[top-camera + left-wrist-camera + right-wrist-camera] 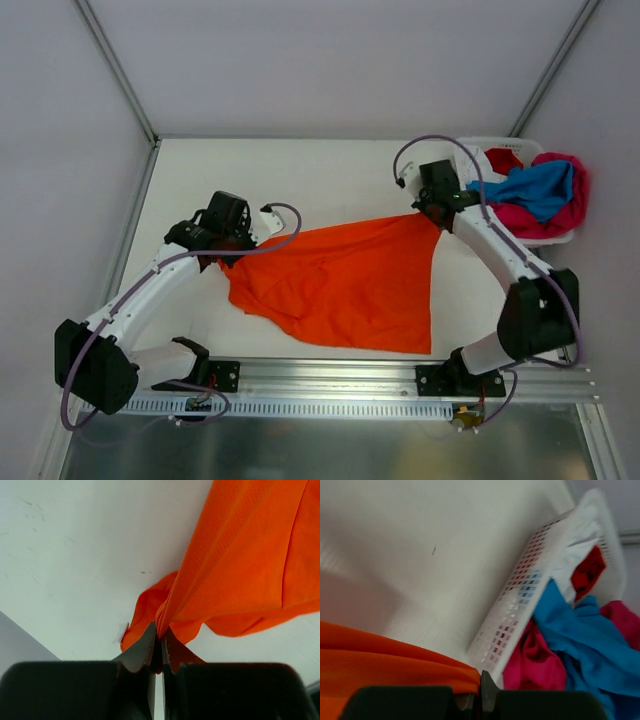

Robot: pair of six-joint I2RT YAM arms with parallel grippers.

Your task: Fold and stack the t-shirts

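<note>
Right, you have the vivid orange cloth t-shirt (345,285) spread on the white table (300,170) between your two arms, and both of them are clamped on it. Your left gripper (222,258) has its jaws pressed together on a bunched corner at the shirt's left end; in the left wrist view the fabric fans up and away from the closed fingertips (152,645), lifted off the surface there. Your right gripper (432,212) pinches the far right corner, and the right wrist view shows orange folds meeting its closed tips. The top edge you hold is pulled fairly straight, so the shirt's long axis runs left to right, angled a little towards the far side at the right end. From that edge the cloth widens towards you, its broadest part at the near right, close to the aluminium rail (400,375) at the table's near edge. The surface is wrinkled, with one crease running across the middle. Which end is the collar you cannot tell. Just beyond your right gripper, in the far right corner, sits the white plastic lattice basket (520,595), holding a blue shirt (540,188) draped over a magenta-pink shirt (572,215), with a red shirt (503,160) and some white cloth (580,535) behind them.
</note>
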